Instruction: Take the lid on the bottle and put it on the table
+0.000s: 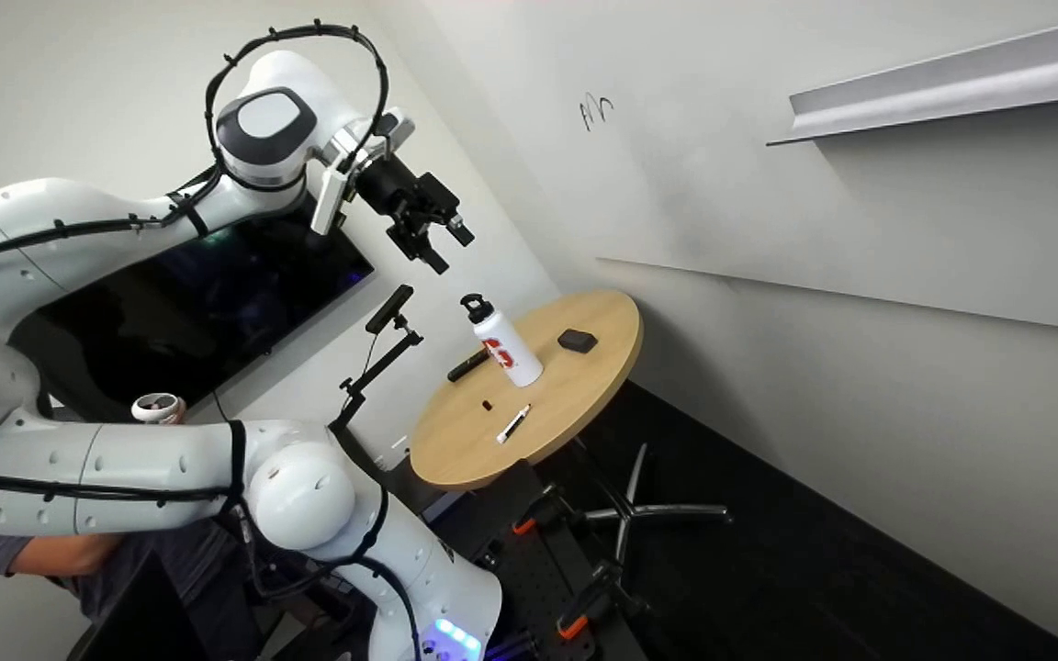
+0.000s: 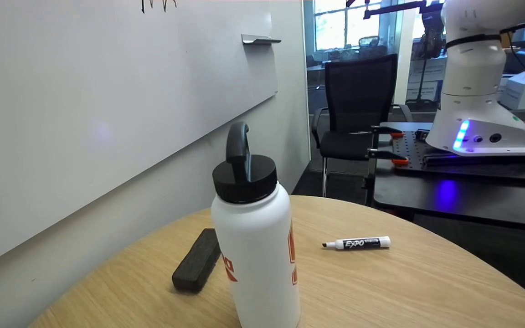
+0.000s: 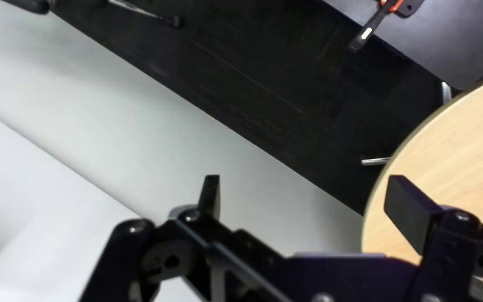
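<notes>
There's the white water bottle [image 1: 509, 349], upright, in from the edge of the round table [image 1: 570, 390], its black carry-loop lid [image 2: 244, 171] on top, presumably for a grasp from above. The gripper [image 1: 448, 246] hangs high, jaws spread wide, nothing held, likely to straddle that lid. The bottle sits lower, well apart; the wrist view catches table edge but no bottle.

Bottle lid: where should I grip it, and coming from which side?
I'd take the upright loop on the black lid, coming straight down from above, the open gripper straddling the loop's narrow width. The bottle stands upright and the loop rises above the lid's round top, so it likely offers the easiest hold. How tight the lid sits doesn't show.
</notes>
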`<state>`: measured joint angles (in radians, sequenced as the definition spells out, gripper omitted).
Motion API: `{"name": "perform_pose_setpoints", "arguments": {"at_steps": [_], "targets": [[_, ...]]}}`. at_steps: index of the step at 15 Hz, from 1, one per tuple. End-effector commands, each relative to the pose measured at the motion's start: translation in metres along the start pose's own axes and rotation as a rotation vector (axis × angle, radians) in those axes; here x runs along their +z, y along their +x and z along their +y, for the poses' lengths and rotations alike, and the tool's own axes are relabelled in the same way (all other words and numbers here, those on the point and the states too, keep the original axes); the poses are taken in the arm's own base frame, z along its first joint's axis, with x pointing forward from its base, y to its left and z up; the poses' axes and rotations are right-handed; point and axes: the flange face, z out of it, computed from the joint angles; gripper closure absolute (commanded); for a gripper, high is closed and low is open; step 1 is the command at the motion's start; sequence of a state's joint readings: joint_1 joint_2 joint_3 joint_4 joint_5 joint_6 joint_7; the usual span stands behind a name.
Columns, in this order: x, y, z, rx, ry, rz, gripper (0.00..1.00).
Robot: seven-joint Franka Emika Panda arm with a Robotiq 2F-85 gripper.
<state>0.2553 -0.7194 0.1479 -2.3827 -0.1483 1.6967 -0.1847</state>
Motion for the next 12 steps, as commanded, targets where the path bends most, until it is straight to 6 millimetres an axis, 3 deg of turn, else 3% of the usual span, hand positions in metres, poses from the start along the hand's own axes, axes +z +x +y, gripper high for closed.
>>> {"name": "perform_pose_setpoints", "arguments": {"at_steps": [1,2,4,9,12], "targets": [[-0.026,0.016,-0.045,-0.182,0.060,0.068,0.00],[-0.017,0.007,-0.033,-0.099,0.026,0.040,0.00],[-0.025,0.010,-0.050,-0.150,0.033,0.059,0.00],[-0.024,0.011,-0.049,-0.162,0.038,0.056,0.00],[-0.037,0.029,-0.092,-0.289,0.018,0.110,0.00]]}}
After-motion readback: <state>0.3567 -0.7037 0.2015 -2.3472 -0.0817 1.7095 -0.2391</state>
